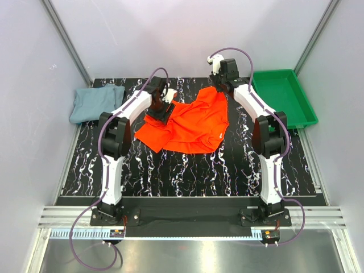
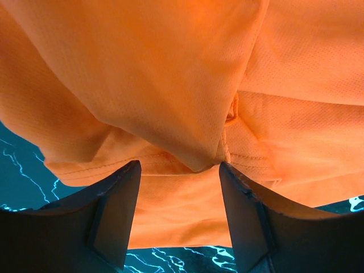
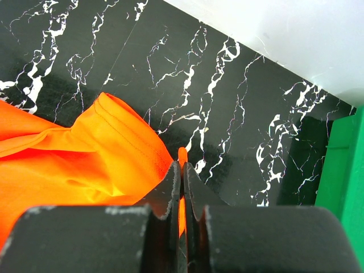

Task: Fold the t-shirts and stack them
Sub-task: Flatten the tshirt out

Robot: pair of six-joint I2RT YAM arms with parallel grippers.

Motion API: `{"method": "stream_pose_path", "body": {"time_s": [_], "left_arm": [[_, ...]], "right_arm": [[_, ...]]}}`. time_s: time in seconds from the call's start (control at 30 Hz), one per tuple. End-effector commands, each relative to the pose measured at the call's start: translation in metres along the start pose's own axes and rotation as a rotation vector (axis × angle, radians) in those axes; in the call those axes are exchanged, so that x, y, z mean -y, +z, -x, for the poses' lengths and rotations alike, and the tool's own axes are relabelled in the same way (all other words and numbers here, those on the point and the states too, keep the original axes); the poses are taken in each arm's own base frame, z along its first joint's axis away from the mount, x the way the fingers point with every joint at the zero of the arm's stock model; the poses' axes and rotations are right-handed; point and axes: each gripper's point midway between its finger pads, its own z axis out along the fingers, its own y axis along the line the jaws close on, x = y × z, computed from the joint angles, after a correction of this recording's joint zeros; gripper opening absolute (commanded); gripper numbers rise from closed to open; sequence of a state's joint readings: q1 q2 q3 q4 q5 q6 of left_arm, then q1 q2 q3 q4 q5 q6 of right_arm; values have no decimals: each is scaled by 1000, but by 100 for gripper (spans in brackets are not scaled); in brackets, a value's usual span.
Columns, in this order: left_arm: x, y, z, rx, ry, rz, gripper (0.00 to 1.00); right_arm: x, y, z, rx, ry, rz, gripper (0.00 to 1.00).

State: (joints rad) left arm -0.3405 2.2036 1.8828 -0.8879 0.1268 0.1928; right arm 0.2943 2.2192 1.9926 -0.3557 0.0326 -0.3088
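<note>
- Cloth held on the right is very little. The right gripper [image 3: 182, 168] is clamped tight on a thin sliver of the orange-red t-shirt [image 1: 193, 122], caught right at its fingertips. The stitched hem bunches just to its left.
- A pull or lift from there could draw that sliver out, because so little fabric sits between the pads. The corner would then drop back onto the table [image 1: 187, 170].
- The left gripper [image 2: 179, 168] has its fingers spread apart. A drooping fold of the same shirt hangs between and just beyond them, not squeezed.
- If it closes as it stands, it looks likely to take several layers at once, since seams and folds overlap in front of it. That would drag the shirt into a lump instead of spreading it.
- Moving the right arm before the left has a hold would probably skew the shirt, which lies rumpled between the two grippers.
- The grey-blue t-shirt [image 1: 96, 102] lies neatly folded well off to the left gripper's outer side, apart from it.
- The green tray [image 1: 281, 99] sits near the right gripper's outer side. A wide sweep that way might snag cloth on its rim.
</note>
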Motion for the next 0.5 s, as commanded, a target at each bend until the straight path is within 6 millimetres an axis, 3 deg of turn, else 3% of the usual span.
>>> {"method": "stream_pose_path", "body": {"time_s": [0.0, 0.47], "left_arm": [[7, -26, 22, 85, 12, 1, 63], [29, -8, 20, 41, 43, -49, 59]], "right_arm": [[11, -28, 42, 110, 19, -20, 0], [11, -25, 43, 115, 21, -23, 0]]}}
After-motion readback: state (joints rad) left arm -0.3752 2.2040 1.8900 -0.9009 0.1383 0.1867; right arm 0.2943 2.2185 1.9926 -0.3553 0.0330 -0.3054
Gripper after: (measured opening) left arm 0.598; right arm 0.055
